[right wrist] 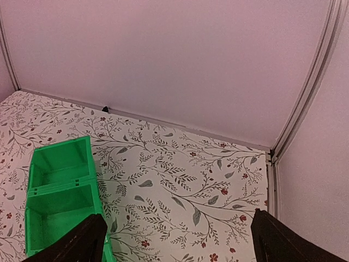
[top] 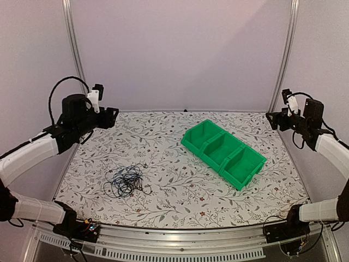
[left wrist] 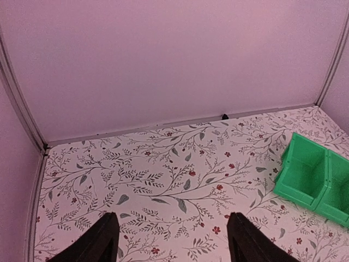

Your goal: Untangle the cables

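Observation:
The cables [top: 125,181] are thin black wires in a loose tangled pile on the floral table [top: 163,202], front left. They show in the top view only. My left gripper [top: 110,117] is raised at the back left, far above and behind the pile. Its fingertips [left wrist: 106,237] stand wide apart with nothing between them. My right gripper [top: 271,119] is raised at the back right, beyond the green bin. Its fingertips [right wrist: 87,240] stand wide apart and empty.
A green three-compartment bin [top: 223,154] lies diagonally right of centre; it also shows in the left wrist view [left wrist: 316,180] and the right wrist view [right wrist: 60,191]. White walls with metal corner posts [top: 73,49] enclose the table.

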Controlling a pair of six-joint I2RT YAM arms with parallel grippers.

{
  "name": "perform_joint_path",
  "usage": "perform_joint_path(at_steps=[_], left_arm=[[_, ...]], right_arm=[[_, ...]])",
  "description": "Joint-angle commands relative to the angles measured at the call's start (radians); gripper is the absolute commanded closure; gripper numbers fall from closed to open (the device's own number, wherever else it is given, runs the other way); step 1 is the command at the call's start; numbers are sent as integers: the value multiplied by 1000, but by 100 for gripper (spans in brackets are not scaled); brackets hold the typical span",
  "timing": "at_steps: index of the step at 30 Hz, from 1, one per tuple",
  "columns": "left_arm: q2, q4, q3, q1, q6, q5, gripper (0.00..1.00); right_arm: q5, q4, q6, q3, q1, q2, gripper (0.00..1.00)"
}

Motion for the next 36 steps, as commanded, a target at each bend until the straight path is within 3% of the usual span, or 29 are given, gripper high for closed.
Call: perform_joint_path(at_steps=[1,4,9,14,21,25,30,36], left_arm=[[52,3,1,-29,26,27,31],[96,-20,4,-81,58,2,31],[165,-92,49,-132,-10,-2,32],[167,-228,62,-174,-207,-31,32],[96,-338,-103,-253,-504,-173,30],[119,-384,-174,-270,-593,-196,29],[153,-302,-274,-291,-618,-124,30],[204,-55,-361,-339,-587,-23,32]], right_arm=[[-109,35,9,-23,-55,43,3],[-252,4,-51,-19,-78,63,6],[-288,-74,-129,7,6,75,15],[-332,-134,-174,-13,159,33,19],[-270,-221,-291,-10,467,97,25],[-228,-254,-310,22,615,157,26],[-204,-260,-350,85,710,236,27],[-198,-265,-351,224,735,419,34]])
